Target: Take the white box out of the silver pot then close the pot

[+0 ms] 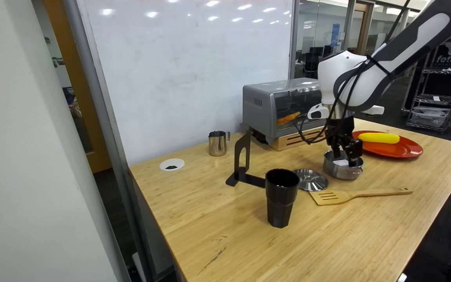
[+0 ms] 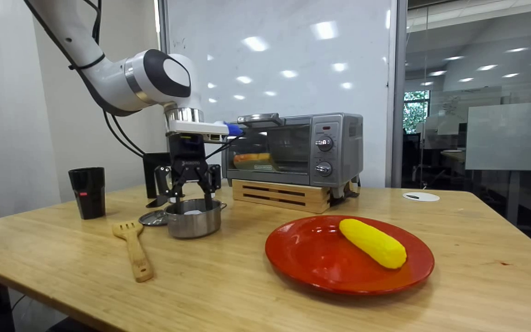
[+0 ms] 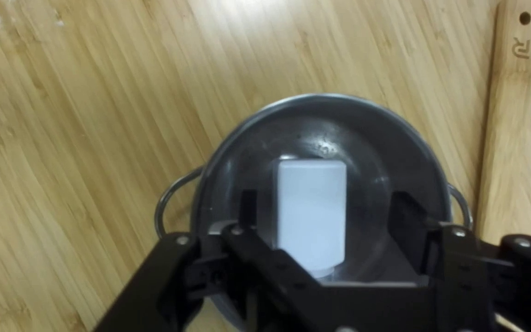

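The silver pot (image 1: 341, 172) stands without its lid on the table; it shows in both exterior views (image 2: 194, 226) and in the wrist view (image 3: 385, 138). The white box (image 3: 311, 207) lies inside it, seen from above; only a bit shows in both exterior views (image 1: 341, 162) (image 2: 193, 212). The metal lid (image 1: 311, 180) lies on the table beside the pot, partly hidden behind it in an exterior view (image 2: 152, 218). My gripper (image 3: 325, 212) points down into the pot, also in both exterior views (image 1: 345, 158) (image 2: 193, 203). Its fingers are open, one each side of the box, with gaps.
A wooden spatula (image 1: 335, 197) lies near the lid and pot. A black cup (image 1: 281, 199) and a black bookend (image 1: 243, 156) stand nearby. A red plate (image 2: 307, 258) holds a yellow object (image 2: 374, 243). Behind are the toaster oven (image 2: 293, 147) and a steel cup (image 1: 217, 143).
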Tool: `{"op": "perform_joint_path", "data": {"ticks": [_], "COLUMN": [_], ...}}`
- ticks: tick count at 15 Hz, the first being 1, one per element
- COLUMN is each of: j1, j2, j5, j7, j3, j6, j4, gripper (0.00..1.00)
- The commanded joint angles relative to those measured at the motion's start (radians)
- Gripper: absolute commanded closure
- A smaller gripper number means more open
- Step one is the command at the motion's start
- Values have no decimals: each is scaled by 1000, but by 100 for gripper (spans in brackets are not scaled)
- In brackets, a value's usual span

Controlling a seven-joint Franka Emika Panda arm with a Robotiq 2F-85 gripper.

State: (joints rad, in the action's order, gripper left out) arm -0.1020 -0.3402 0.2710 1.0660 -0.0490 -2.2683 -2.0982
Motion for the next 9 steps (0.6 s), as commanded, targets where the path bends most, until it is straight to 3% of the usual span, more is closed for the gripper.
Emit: {"op": "perform_joint_path", "data": {"ticks": [1, 6, 7, 9], "j1": [-10, -10, -11, -11], "j2": [-19, -39, -39, -38], "j5": [25, 37, 38, 40], "j7": [32, 50, 54, 67], "j3": [9, 7, 7, 8], "j6": [-38, -56, -58, -65], "j4": [6, 13, 12, 10], "gripper": [30, 33, 44, 40]}}
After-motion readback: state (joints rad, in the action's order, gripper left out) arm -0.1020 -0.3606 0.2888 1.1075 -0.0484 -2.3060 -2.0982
